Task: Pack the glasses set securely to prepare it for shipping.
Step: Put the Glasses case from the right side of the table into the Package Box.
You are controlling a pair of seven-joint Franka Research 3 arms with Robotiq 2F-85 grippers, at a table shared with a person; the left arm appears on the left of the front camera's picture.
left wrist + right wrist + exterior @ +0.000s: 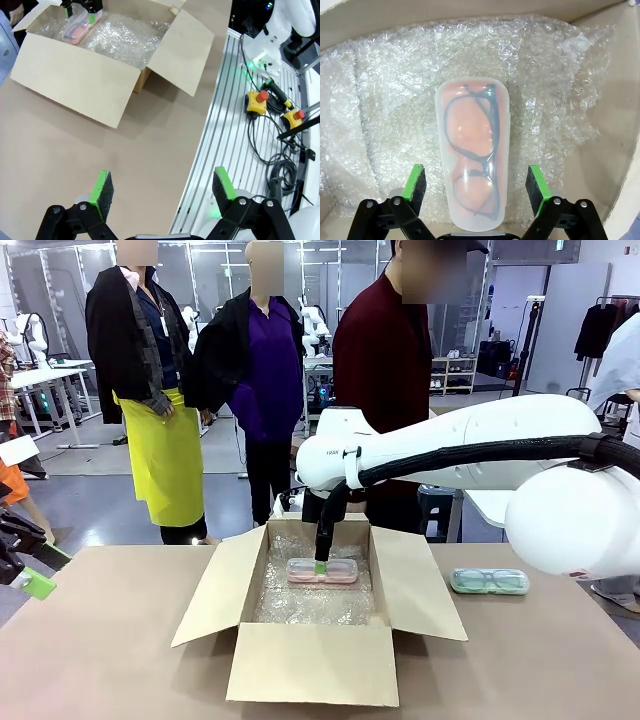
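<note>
A: Front view, counts?
B: One cardboard box [310, 665] with flaps open, mid-table [110, 640]. Two cases. The pink case [322, 572] lies flat inside the box on one sheet of bubble wrap [310, 605]. The green case [489, 581] lies on the table, outside the box, right of its right flap and well apart from the pink one.
A: Arms?
B: The right arm reaches across the middle, and the right gripper [320, 565] points down into the box with its green tip at the pink case. The left gripper [30, 580] sits at the left edge of the picture, away from the box. One person [385, 350] in a dark red top stands behind the box.
A: Left wrist view?
B: The left gripper [162, 192] is spread wide above bare table, with nothing between its two pads [102, 192]. The box [75, 85] is farther off, with the pink case [77, 31] and the right gripper [80, 12] inside it. Two yellow stop buttons [257, 100] lie on the ribbed rail to the right.
A: Right wrist view?
B: The right gripper [477, 187] is released. Its two pads [415, 182] straddle the pink case [472, 160], one on each side, with a gap showing on both. One pair of dark spectacles is visible inside it. The case rests on the bubble wrap [395, 90], which lines the box floor.
</note>
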